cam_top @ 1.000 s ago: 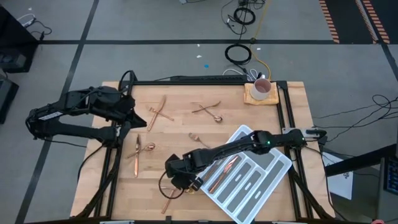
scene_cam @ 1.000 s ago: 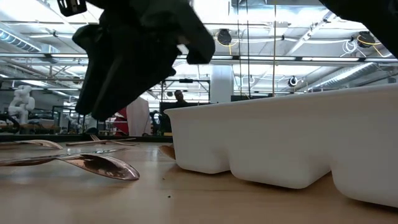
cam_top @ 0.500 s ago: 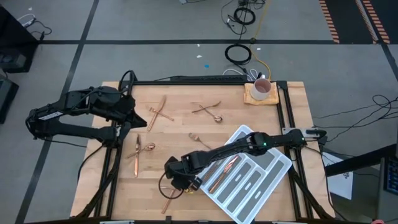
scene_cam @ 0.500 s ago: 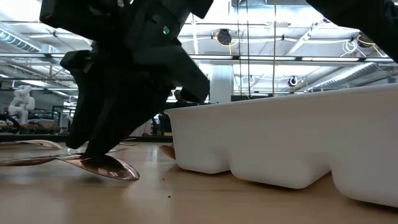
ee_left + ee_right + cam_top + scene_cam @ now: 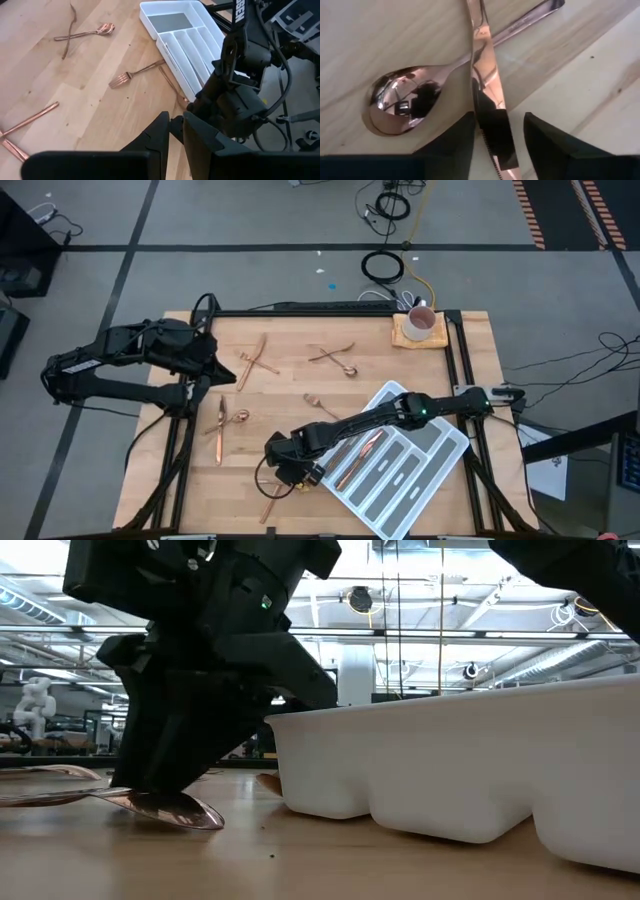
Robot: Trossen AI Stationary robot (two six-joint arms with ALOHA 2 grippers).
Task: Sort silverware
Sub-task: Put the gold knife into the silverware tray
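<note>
A: Now, right gripper (image 5: pixel 492 137) low at the table's (image 5: pixel 280 370) front, beside the tray (image 5: pixel 440 442); jaws part-open astride a knife (image 5: pixel 482 75) crossing a spoon (image 5: pixel 405 102); nothing gripped yet.

B: Left gripper (image 5: pixel 172 131)?

A: Parked far-left, jaws nearly closed, empty; presumably keeping clear.

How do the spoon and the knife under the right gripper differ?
The spoon ends in a broad, rounded bowl; the knife is a narrow, straight blade with a toothed edge. The knife lies across the spoon's handle, on top of it, and the spoon rests on the table. The right gripper straddles the knife, not the spoon. Both are shiny copper.
</note>
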